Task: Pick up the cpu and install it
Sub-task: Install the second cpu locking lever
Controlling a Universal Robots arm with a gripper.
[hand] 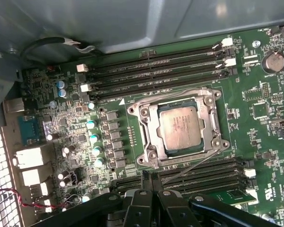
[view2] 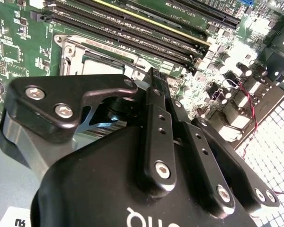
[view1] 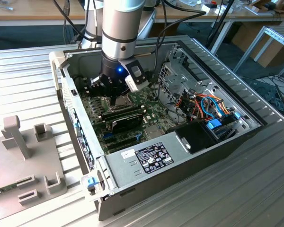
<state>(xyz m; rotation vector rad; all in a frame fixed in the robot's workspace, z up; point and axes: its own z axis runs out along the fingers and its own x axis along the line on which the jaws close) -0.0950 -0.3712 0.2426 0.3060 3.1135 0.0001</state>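
A ribbed metal workbench [view1: 255, 189] carries an open computer case [view1: 213, 146], with desks and loose cables in the background. Inside the case lies the green motherboard [view1: 151, 106], and the arm stands over its far part, reaching down from above with the gripper [view1: 114, 97] close above the board.

In the first wrist view the cpu [hand: 181, 127] sits flat inside the socket frame [hand: 146, 137], its dull silver top facing up and its edges parallel to the frame's sides. It appears already seated in the socket and not carried by the claw. The memory slots [hand: 156, 73] run along one side of the socket, and a second bank lies on the other side, nearer the gripper [hand: 149, 201].

In the second wrist view the gripper [view2: 157, 82] shows its black fingers [view2: 154, 137] drawn together with no visible gap at the tips, so the claw reads as closed and holding nothing. The tips hang just beside the socket, near its edge, and whether they touch the board cannot be told.

The risks here come from closeness. A closed claw pressing down off-centre could tilt the chip in its seat and bend the fine contacts under it. A sideways slip could catch the thin retention lever [hand: 199, 165] that lies across the frame's edge, or scrape the row of small capacitors [hand: 92, 142] beside the socket. The red wire [hand: 28, 201] near the case wall could also snag on the arm.
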